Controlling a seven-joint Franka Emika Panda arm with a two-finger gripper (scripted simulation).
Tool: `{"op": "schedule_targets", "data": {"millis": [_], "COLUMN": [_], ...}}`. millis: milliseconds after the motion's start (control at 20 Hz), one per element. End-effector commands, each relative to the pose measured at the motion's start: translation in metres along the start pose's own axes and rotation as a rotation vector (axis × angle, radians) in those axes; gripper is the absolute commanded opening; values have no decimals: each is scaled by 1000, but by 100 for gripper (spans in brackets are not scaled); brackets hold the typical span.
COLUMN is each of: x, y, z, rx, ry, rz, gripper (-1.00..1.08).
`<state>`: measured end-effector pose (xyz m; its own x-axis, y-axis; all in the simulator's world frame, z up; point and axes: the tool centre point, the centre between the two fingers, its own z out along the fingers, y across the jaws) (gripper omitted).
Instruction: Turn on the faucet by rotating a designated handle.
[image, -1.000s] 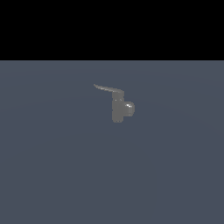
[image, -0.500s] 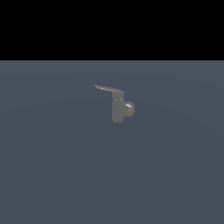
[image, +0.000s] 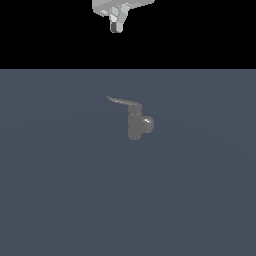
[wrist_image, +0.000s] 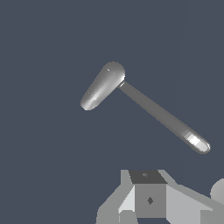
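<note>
Up high, well above the faucet (image: 136, 124), hangs the gripper (image: 116, 26), touching nothing; jaw spacing can't be told. Handle (image: 122, 102) juts sideways off the faucet's top.

A small matte grey faucet with a short upright cylindrical body (image: 134, 126) stands alone near the middle of the flat blue-grey table (image: 60, 200). A rounded stubby spout bulges from its side toward the exterior view's right. From its top a thin, flat, slightly curved grey lever handle (image: 122, 102) reaches out toward the exterior view's left, rising a little and tapering to a point. In the wrist view, seen from above, the handle (wrist_image: 101, 86) shows as a long slender bar with a rounded tip, and nothing touches it.
</note>
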<state>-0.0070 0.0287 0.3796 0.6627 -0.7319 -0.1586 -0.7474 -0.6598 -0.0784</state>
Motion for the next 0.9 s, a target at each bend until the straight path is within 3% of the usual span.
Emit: {"op": "schedule_targets", "data": {"millis": [0, 850], "x": [13, 86], "y": [-14, -89], "z": [16, 140], "rx": [-2, -22], "ry": [5, 105], "rz": [73, 527], "gripper": [-100, -100]}}
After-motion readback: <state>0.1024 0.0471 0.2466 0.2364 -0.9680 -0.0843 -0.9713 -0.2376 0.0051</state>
